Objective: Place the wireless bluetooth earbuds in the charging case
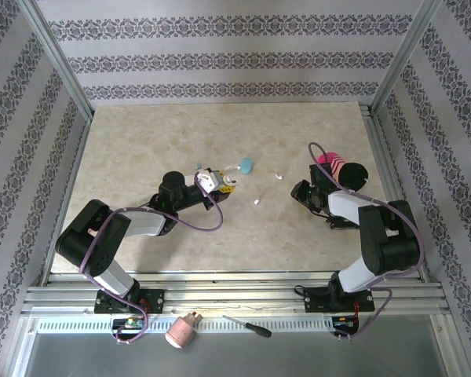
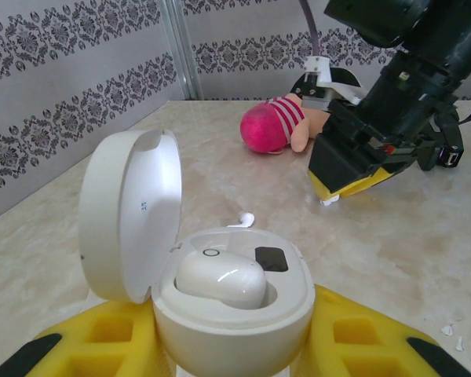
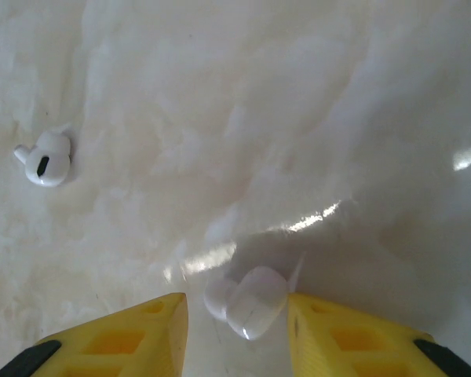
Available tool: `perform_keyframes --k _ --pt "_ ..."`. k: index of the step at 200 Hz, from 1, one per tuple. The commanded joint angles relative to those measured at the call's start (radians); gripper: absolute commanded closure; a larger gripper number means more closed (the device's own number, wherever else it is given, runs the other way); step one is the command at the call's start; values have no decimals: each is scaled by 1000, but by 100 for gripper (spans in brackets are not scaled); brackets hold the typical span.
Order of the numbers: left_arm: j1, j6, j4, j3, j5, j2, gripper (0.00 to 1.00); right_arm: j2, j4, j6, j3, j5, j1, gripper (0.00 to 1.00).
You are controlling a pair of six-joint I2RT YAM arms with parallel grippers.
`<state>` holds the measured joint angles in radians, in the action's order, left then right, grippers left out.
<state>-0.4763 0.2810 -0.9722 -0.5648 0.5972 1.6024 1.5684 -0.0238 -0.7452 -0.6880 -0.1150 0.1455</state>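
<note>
Left hand (image 1: 217, 182) clenched on the open round white charging case (image 2: 235, 314), one glossy white earbud (image 2: 220, 279) seated. Right hand (image 3: 235, 314) released, straddling a second small white earbud (image 3: 251, 302) on the marble tabletop (image 3: 298, 118), bottom centre; centre it before closing.

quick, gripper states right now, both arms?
left gripper: closed on the open charging case, seated earbud inside.
right gripper: open, straddling a loose earbud lying on the table, gap on one side, not gripped.
</note>
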Motion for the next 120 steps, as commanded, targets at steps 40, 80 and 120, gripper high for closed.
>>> perform_keyframes --k 40,80,120 --pt "-10 10 -11 8 -1 -37 77 99 52 32 -103 -25 -17 65" --pt "-11 11 -12 5 -3 -30 77 95 51 46 -105 -39 -24 67" --pt "-10 10 -14 -4 4 -22 77 83 55 64 -83 -65 -50 71"
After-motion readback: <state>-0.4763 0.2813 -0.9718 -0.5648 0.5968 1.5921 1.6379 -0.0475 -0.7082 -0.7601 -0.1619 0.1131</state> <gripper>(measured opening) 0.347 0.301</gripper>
